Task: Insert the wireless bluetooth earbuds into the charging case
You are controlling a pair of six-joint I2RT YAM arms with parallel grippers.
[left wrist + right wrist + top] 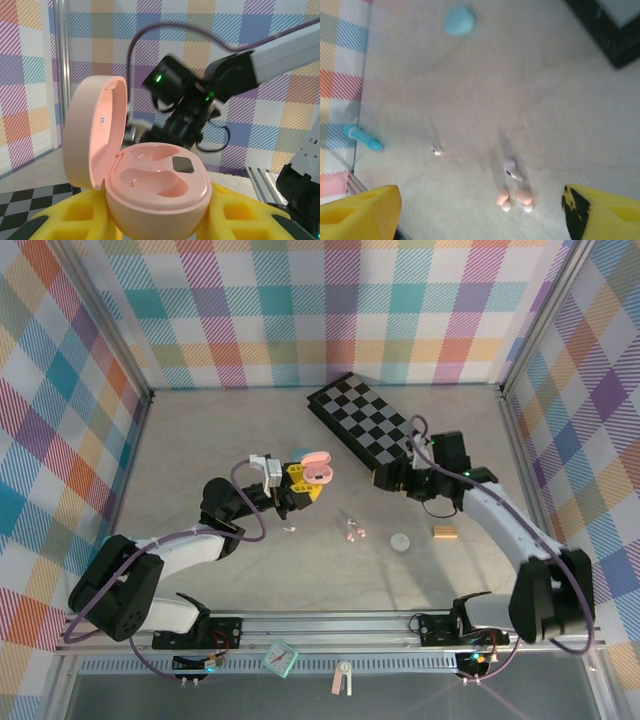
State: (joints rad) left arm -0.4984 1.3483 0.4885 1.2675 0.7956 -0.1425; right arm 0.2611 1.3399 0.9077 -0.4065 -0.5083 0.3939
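Left wrist view: your left jaws clench the pink case (160, 195), lid (95, 130) open. Right wrist view: your right jaws stand wide apart, nothing between them. Earbuds (523, 196) lie loose on the table (560, 100): a pink pair (502, 197) side by side, a white one (510, 168) just beside them, a fourth (436, 150) apart, colour unclear.
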